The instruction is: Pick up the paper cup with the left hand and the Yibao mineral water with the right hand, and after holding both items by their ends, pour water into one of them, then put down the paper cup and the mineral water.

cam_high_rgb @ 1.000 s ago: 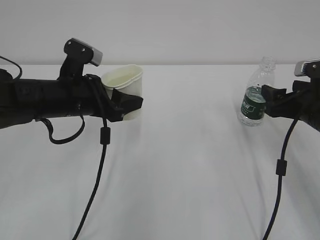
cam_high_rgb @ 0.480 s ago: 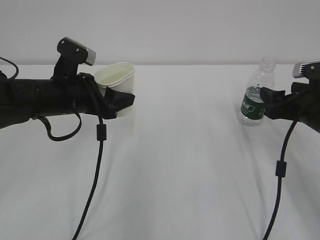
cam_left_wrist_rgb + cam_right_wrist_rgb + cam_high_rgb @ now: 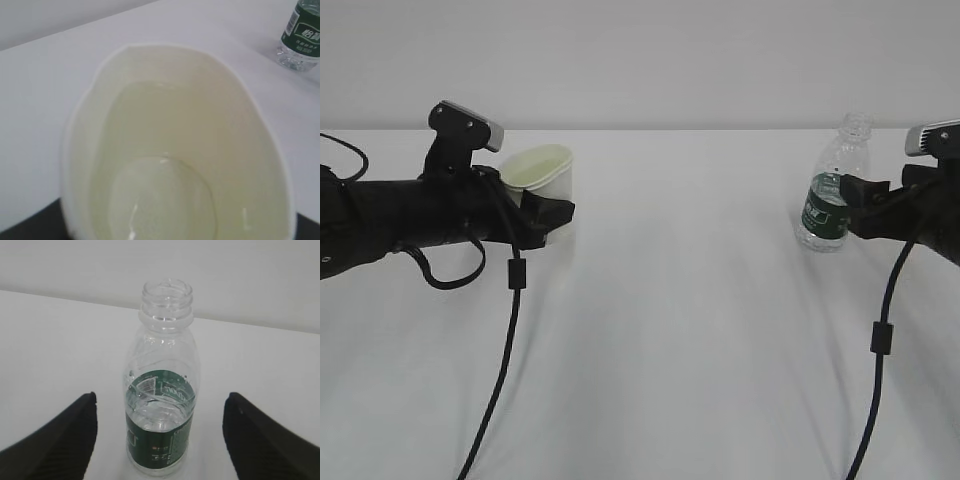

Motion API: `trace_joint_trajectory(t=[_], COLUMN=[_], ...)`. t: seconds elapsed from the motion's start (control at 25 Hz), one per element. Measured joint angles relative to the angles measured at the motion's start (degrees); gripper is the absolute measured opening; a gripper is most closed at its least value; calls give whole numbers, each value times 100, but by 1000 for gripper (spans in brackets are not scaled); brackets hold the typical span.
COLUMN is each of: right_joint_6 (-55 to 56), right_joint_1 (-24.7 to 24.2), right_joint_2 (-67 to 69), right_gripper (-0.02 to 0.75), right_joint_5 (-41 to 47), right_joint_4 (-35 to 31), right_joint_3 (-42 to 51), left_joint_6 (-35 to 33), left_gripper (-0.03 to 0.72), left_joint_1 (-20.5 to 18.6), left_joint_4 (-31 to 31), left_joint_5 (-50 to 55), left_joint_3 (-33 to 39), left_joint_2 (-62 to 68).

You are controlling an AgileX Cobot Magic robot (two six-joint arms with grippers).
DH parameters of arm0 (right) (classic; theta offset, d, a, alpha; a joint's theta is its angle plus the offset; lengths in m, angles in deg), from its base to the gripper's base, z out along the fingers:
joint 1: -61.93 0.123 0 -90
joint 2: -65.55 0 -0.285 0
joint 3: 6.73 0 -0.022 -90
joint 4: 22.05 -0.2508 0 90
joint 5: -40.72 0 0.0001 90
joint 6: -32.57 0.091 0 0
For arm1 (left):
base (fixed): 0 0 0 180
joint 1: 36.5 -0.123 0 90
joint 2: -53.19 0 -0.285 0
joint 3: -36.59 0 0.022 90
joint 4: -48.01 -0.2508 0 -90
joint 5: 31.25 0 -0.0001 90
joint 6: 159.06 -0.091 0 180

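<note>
Two arms work at a white table (image 3: 670, 350). The left hand (image 3: 545, 215) holds the paper cup (image 3: 542, 172), its fingers pressed on the cup's sides so the rim is squashed into an oval. A second ago the cup sat higher and closer to the middle of the table. Now it is lower and further to the left, almost down on the table, so I think the arm is putting it down. From above, the cup (image 3: 175, 150) looks like it has a little water (image 3: 160, 200) in the bottom, so the pouring is probably done.

The bottle (image 3: 832, 190) stands upright on the table on the right, with no cap and some water left in it. It is in the same spot as a second ago. The right hand (image 3: 855, 205) has not moved either. Its fingers (image 3: 55, 435) are spread wide, one on each side of the bottle (image 3: 162, 390), not touching it. So the bottle is already put down, and only the cup is left.
</note>
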Motion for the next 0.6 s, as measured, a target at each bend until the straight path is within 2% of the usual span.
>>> trace_joint_trajectory(t=[0.2, 0.6], right_joint_6=[0, 0], right_joint_1=[0, 0], right_joint_2=[0, -4], right_gripper=[591, 590], right_joint_5=[0, 0], right_joint_4=[22, 35], right_joint_3=[0, 0], left_joint_6=[-338, -526], left_gripper=[420, 420], left_joint_1=[-179, -595], left_joint_4=[406, 720], left_joint_5=[-50, -175], left_joint_3=[-4, -4], left_joint_2=[105, 339])
